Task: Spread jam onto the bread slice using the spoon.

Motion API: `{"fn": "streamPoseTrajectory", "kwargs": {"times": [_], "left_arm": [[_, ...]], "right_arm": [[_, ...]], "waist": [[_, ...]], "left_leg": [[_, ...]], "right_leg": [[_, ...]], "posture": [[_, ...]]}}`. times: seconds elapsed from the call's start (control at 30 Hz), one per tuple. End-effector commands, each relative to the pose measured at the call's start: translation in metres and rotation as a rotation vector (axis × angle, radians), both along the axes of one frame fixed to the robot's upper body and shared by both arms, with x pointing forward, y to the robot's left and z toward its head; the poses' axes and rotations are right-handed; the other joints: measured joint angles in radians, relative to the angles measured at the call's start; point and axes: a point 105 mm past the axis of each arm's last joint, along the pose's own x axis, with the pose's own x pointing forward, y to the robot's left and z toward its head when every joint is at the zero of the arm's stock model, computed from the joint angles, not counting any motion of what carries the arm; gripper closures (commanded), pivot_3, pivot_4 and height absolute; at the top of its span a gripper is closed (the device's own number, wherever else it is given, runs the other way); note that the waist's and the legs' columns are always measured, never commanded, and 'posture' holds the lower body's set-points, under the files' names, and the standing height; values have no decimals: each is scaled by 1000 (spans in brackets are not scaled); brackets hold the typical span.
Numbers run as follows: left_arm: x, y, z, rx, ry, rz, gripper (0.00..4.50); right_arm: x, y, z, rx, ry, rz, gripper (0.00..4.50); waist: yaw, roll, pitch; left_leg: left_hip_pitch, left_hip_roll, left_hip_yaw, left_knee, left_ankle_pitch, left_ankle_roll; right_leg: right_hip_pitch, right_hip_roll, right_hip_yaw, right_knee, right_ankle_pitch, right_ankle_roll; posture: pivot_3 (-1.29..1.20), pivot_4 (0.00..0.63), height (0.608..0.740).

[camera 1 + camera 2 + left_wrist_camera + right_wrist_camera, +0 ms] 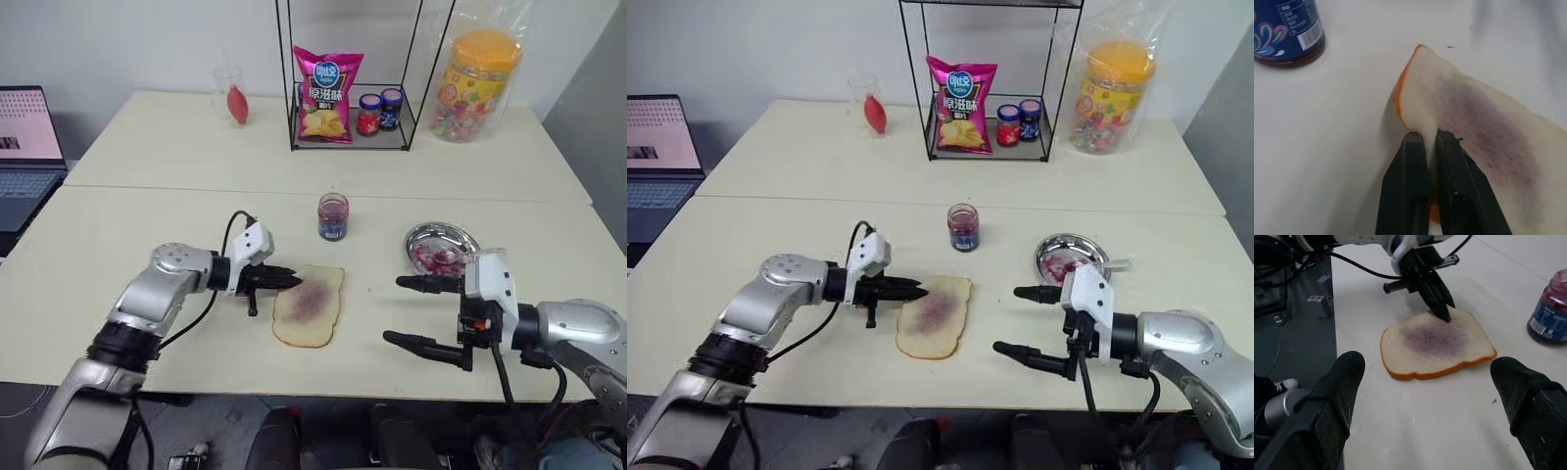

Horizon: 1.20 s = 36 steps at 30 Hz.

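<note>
Bread slice [310,305] with purple jam stain flat on tabletop [147,225], left gripper [291,280] clamped on its edge, right gripper [405,311] wide apart nearby holding nothing, jam jar [333,216] behind bread, red-smeared metal dish [441,249] beside it

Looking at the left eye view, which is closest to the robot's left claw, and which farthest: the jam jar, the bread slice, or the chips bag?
1. Bread slice: pinched at its edge by the shut left claw.
2. Jam jar: behind the bread, mid-table.
3. Chips bag: far back, in the wire rack.
</note>
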Motion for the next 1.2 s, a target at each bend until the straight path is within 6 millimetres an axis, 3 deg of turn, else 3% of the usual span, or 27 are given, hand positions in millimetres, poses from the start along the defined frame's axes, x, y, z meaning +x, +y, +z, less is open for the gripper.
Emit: {"fn": "streamPoseTrajectory", "kwargs": {"times": [0.03,0.23,0.3,0.7,0.83,0.93,1.0,1.17,1.2], "left_arm": [[6,-3,5,7,-53,-38,4489],[12,3,-1,33,-77,-7,4489],[14,5,-1,39,-89,12,3898],[22,34,14,34,-200,164,1467],[19,52,32,8,-266,228,1467],[9,64,58,-16,-350,245,1467],[5,63,62,22,-382,235,1128],[-24,35,72,92,-437,31,142],[-36,18,78,52,-423,-46,29]], "right_arm": [[-4,2,5,-14,-49,13,0],[-3,5,5,-11,-48,15,0],[-3,5,5,-10,-48,15,0],[1,1,10,12,-64,-10,0],[6,-4,14,26,-94,-64,0],[19,-19,26,83,-151,-214,0],[27,-31,31,109,-181,-304,0],[51,-77,39,165,-299,-632,0],[57,-95,36,206,-295,-751,0]], "waist": [[-5,0,0],[-4,0,0],[-4,0,0],[-5,0,0],[-4,0,0],[-4,0,0],[-3,0,0],[2,0,0],[2,0,0]], "left_leg": [[0,0,0,0,0,0],[-1,1,-1,2,0,0],[-1,1,0,3,0,0],[-1,1,0,4,0,0],[0,1,-1,4,0,0],[-1,1,0,4,0,0],[-1,1,0,4,0,0],[0,0,0,4,0,0],[0,0,0,4,0,0]], "right_leg": [[0,0,0,0,0,0],[-3,1,0,5,0,0],[-3,1,0,5,1,1],[-3,1,1,6,1,1],[-3,1,0,6,1,1],[-3,1,1,6,1,1],[-3,1,1,6,1,1],[-2,0,1,6,1,1],[-1,0,1,6,1,1]], "posture": [[0,150,740],[0,150,740],[0,150,740],[0,150,740],[0,150,740],[0,150,740],[0,150,740],[0,150,740],[0,150,740]]}}
